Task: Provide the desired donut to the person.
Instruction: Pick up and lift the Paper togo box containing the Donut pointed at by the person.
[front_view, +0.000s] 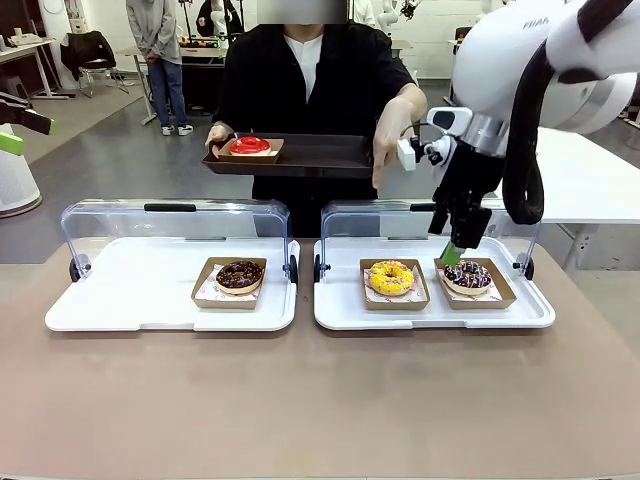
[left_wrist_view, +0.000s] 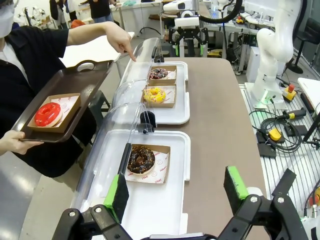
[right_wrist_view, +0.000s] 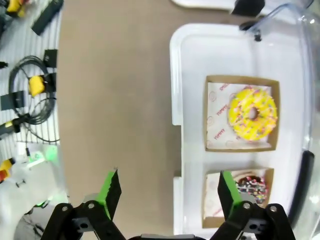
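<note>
Donut (front_view: 467, 274) wanted, I'd say, sits boxed in the right tray (front_view: 430, 316), the yellow one, left of the dark donut. Right end effector (front_view: 452, 252) moves well above the tray, off to the right, jaws wide, empty; it should go left, then drop and pinch the box (front_view: 500, 296) rim, sparing the yellow glaze and coloured sprinkles. Left end effector (left_wrist_view: 177, 192) gapes empty too.

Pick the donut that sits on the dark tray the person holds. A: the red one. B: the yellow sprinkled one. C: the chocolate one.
A: the red-glazed donut lies in its cardboard holder on the dark serving tray held by the person; the yellow donut and the chocolate donut sit in the white display trays.
</note>
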